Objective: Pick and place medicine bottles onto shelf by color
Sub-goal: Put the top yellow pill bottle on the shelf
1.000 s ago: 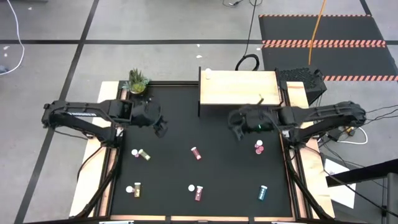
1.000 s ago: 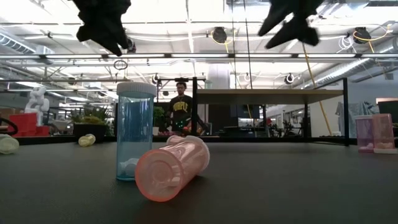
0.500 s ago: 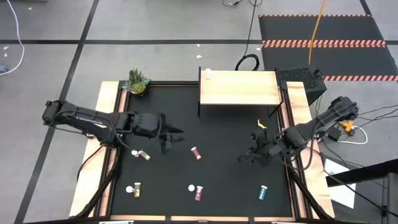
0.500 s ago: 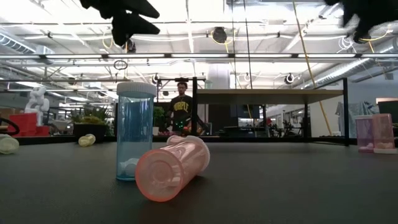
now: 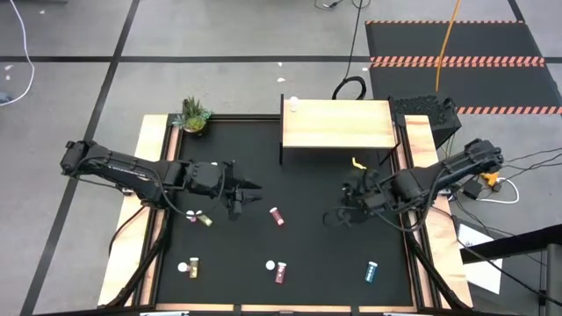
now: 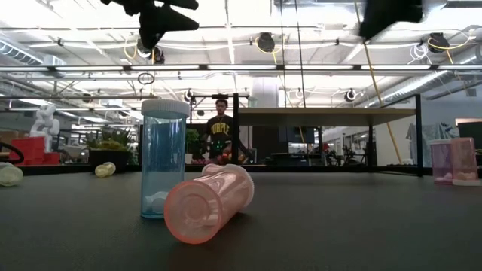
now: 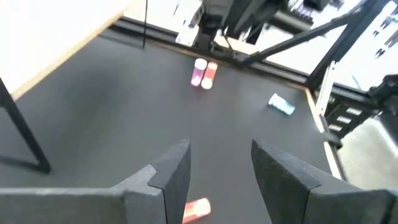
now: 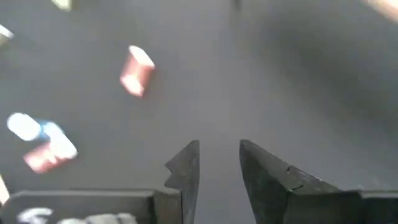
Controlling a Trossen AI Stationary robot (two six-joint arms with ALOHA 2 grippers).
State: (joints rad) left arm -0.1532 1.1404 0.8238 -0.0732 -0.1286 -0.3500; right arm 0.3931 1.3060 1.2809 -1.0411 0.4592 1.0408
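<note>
**Both hands empty above the table, bottles not yet collected**

The left hand [image 5: 244, 193] hangs over the middle of the table [image 5: 307, 171]. Its fingers are apart and nothing is between them. The left wrist view shows a lying pink bottle [image 5: 277, 216] just ahead of and below the gap, so this is probably its target. The right hand [image 5: 336, 218] hangs nearer the right rail, with a narrow gap between its fingers and nothing held.

For a clean pick, the left hand should:
- turn so that its fingers straddle the bottle across its body, not along its length;
- come down until the tips almost touch the table;
- close gently, since a lying cylinder is likely to roll away from a one-sided push.

The 2 arms reach toward each other, so only 1 of them should work the centre at a time.

Other medicine bottles lie scattered toward the near edge:
- a yellow bottle [image 5: 201, 218];
- a second yellow bottle [image 5: 190, 265];
- a dark red bottle [image 5: 280, 272];
- a teal bottle [image 5: 371, 271].

The shelf [image 5: 338, 127] stands at the far edge. Only a white bottle [image 5: 292, 104] stands on it, at its far left corner, so most of the sorting is judged still to be done.

The table is matt black with wooden side rails, and a potted plant [image 5: 194, 115] sits at its far left corner. The floor beyond is grey, with a dark striped mat [image 5: 457, 61]. The low view shows an open workshop, where a person [image 6: 218, 135] stands well behind the table.
</note>
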